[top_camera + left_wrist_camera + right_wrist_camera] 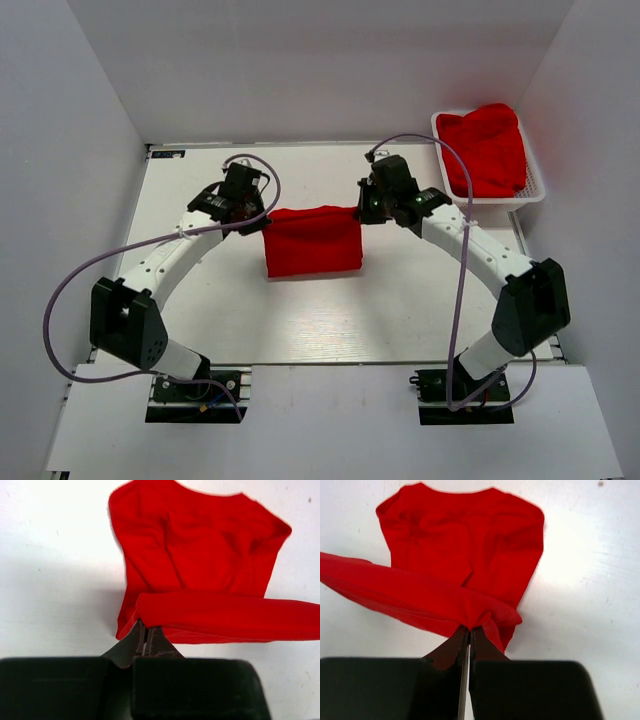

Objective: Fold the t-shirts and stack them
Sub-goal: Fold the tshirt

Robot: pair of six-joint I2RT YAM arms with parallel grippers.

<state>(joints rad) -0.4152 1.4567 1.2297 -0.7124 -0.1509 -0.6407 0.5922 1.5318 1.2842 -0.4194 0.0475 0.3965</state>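
The left claw (265, 219) is clamped on one corner of the half-folded t-shirt (313, 242) mid-worktop (200, 320), the right claw (361, 212) on the other, while a heap of t-shirts (487, 148) sits unfolded in the basket (540, 190) and nothing is stacked yet.

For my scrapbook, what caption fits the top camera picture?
A red t-shirt pinched at its corners by left gripper and right gripper; red cloth fills the white basket.

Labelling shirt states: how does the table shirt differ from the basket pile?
The table shirt is a folded rectangle; the basket pile is bunched and rumpled. The table shirt is pinched at its far corners by the left claw and right claw; the basket pile lies untouched in the basket. Both are plain bright red.
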